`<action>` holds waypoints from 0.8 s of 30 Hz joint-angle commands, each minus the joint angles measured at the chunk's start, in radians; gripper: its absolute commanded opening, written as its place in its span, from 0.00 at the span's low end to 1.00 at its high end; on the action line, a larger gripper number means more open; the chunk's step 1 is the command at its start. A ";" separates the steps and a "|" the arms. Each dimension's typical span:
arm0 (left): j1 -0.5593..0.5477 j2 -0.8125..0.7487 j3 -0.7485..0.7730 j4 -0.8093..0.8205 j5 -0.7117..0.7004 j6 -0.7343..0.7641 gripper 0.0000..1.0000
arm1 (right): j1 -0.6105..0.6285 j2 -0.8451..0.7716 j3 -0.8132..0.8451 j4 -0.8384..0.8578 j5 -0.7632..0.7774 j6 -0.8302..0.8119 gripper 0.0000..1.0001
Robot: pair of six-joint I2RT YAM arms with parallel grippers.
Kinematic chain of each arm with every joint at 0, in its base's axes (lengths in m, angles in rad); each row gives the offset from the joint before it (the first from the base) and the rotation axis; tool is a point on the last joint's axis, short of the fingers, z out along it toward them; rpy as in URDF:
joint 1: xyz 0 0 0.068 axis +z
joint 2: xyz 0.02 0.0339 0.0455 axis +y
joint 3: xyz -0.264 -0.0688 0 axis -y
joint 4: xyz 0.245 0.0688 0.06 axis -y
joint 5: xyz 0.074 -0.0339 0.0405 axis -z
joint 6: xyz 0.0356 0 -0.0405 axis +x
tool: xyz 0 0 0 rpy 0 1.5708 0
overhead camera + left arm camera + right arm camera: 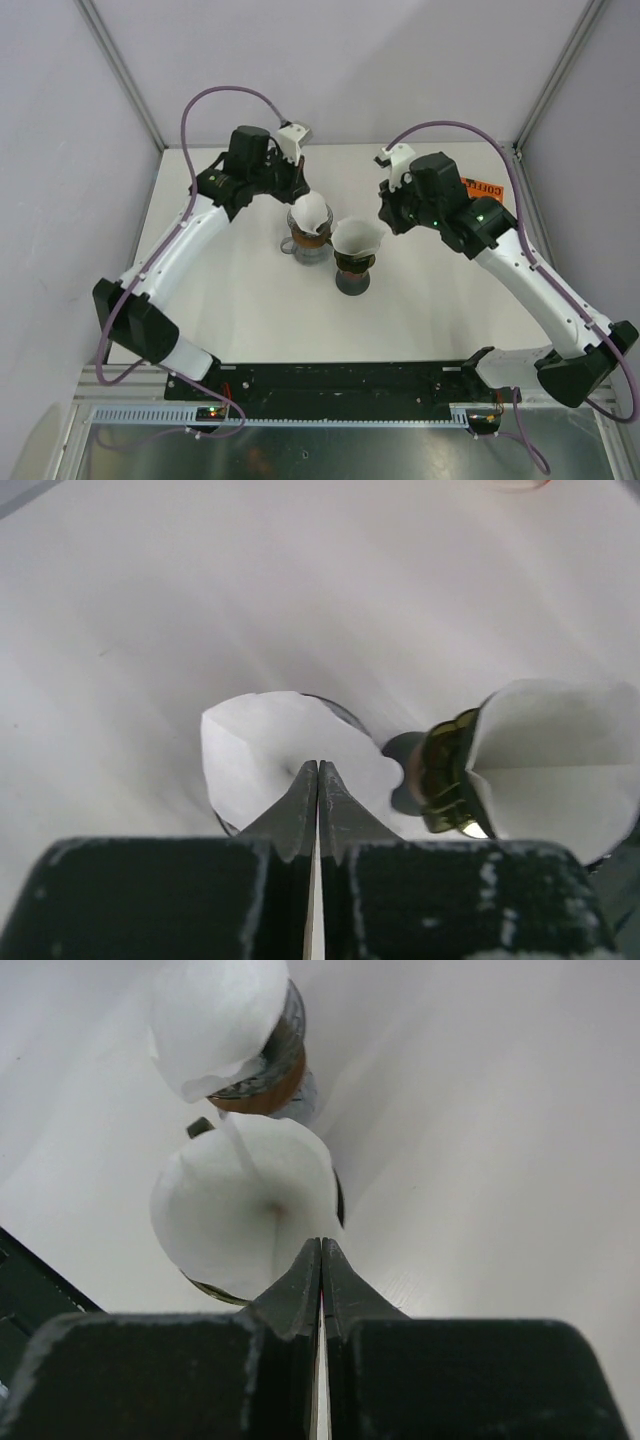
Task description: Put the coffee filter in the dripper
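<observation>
**A:** Where are the filters?

**B:** There are two, both white paper. The left filter (pixel 310 212) sits in the left dripper (pixel 305 247), the one with a brown band, and it stands up well above the rim. The right filter (pixel 357 236) lies open like a cone in the right dripper (pixel 354 275), which is dark.

**A:** How close are the two drippers?

**B:** They are just beside each other near the middle of the white table (pixel 250 300). The left one is a little farther from the arm bases.

**A:** And the grippers?

**B:** The left gripper (pixel 318 770) has its jaws pressed together, and its tips are at the near edge of the left filter. The right gripper (pixel 321 1248) is closed the same way, with its tips in the air a little to the right of the right filter. In both wrist views the fingers meet in a thin line. I cannot tell whether any paper is caught between them.

**A:** Anything else around?

**B:** Both arms reach in from either side, and a purple cable (pixel 215 95) loops over each. An orange card (pixel 482 188) lies at the far right of the table, partly hidden by the right arm.
</observation>
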 commanded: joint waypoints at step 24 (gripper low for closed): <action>-0.097 0.255 0.096 -0.150 -0.150 0.318 0.00 | -0.457 -0.269 -0.241 0.126 0.067 0.072 0.87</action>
